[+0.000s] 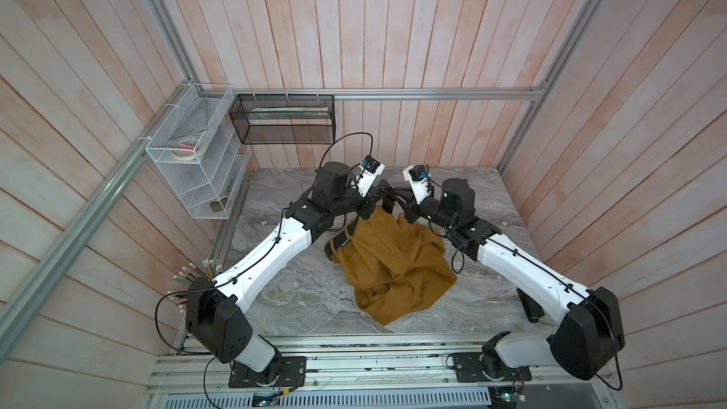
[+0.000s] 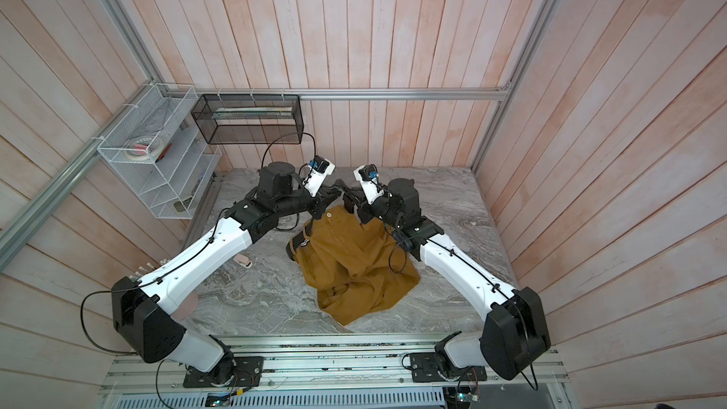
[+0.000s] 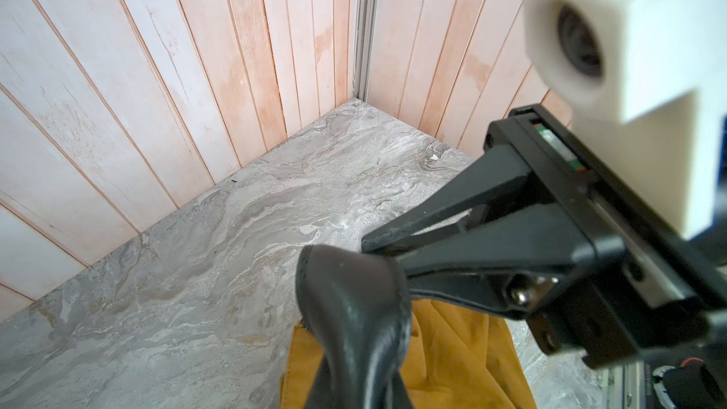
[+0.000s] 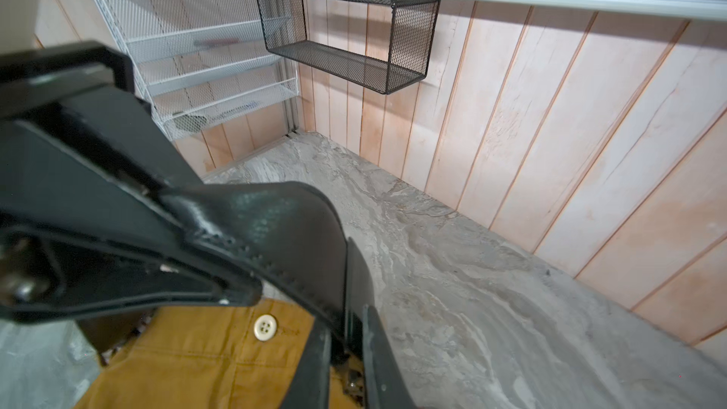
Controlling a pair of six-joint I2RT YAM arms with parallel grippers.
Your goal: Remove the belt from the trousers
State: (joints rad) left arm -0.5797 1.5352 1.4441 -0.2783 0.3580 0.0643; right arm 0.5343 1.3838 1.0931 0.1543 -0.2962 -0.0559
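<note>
The belt [image 4: 283,222], a black leather-like strap w/ stitched edge, humps up above the waist of the mustard trousers [image 1: 393,265], which lie crumpled mid-table, waist end lifted, pale button [image 4: 264,327] showing. Both the left gripper [image 4: 212,245] and right gripper [image 3: 385,257] are clamped on the strap, tips close together. Arms reach fwd, elbows out, wrists angled inward over the far part of the marble tabletop [image 1: 295,300].
</note>
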